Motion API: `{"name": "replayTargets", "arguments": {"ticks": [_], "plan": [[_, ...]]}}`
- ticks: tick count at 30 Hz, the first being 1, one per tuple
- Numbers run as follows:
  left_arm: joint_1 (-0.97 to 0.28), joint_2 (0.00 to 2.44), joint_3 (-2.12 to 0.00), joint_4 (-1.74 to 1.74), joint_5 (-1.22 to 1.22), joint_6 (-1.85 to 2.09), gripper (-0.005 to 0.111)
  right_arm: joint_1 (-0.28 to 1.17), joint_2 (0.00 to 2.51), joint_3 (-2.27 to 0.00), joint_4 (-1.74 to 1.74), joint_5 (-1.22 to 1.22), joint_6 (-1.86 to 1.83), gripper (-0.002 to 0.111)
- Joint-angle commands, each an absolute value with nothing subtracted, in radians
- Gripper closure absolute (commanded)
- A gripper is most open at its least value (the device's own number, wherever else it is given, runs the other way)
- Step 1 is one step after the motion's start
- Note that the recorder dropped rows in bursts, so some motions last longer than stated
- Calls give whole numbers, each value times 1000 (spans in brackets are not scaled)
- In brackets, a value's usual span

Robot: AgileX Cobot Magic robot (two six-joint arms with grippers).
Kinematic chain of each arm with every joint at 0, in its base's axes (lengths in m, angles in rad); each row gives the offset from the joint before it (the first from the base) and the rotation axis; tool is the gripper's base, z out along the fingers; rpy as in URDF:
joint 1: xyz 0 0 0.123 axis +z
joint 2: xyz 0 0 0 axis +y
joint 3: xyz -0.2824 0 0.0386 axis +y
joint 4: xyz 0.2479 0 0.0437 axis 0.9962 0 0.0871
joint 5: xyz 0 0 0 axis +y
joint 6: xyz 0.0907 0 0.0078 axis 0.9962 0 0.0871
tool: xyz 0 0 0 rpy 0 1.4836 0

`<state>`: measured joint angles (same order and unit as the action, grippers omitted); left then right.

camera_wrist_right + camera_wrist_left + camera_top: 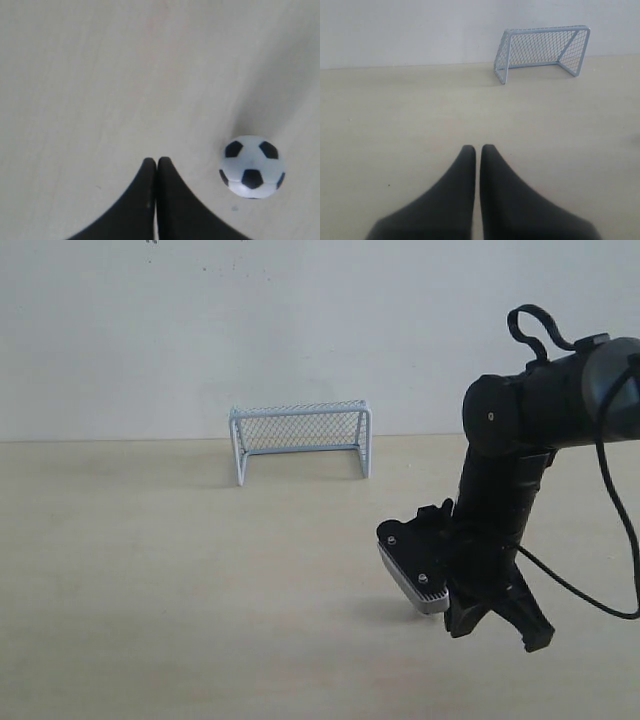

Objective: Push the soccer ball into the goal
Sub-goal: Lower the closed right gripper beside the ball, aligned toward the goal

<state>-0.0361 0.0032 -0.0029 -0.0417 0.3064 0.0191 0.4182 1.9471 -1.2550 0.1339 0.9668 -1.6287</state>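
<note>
So the soccer ball (pixel 252 166) sits on the pale wooden worktop (pixel 150 590), just beside the tips of the right gripper (pixel 156 161). It's close, but there's a visible strip of worktop between them, so they aren't touching. The fingers (pixel 142 200) on that gripper are pressed together, tip against tip, with nothing between them.

From the exterior view, the right arm (pixel 520 440) comes down on the right side near the front, with the right gripper (pixel 500 625) low over the worktop. I can't make out the ball from that angle; the arm seems to cover it.

The goal (pixel 300 430) stands upright at the back of the worktop, right up by the white wall (pixel 300 320), with its open mouth facing the front. It's roughly mid-view and well apart from the right gripper, with a lot of bare worktop between them.

The left gripper (pixel 477 148) only shows in its own wrist view. Its fingers (pixel 460 200) are closed up against each other too, with just a thin slit between them and nothing held. The goal (pixel 542 50) is well ahead of it.
</note>
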Motion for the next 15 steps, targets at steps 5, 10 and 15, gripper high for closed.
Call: {"name": "replayTargets", "arguments": {"ticks": [5,10,15], "plan": [[-32,0,0,-40,303,24,102,418,1946,-1258,87,905,-1626,108],[-32,0,0,-40,303,24,102,418,1966,-1258,69,932,-1624,108],[-32,0,0,-40,303,24,102,418,1966,-1258,69,918,-1621,108]]}}
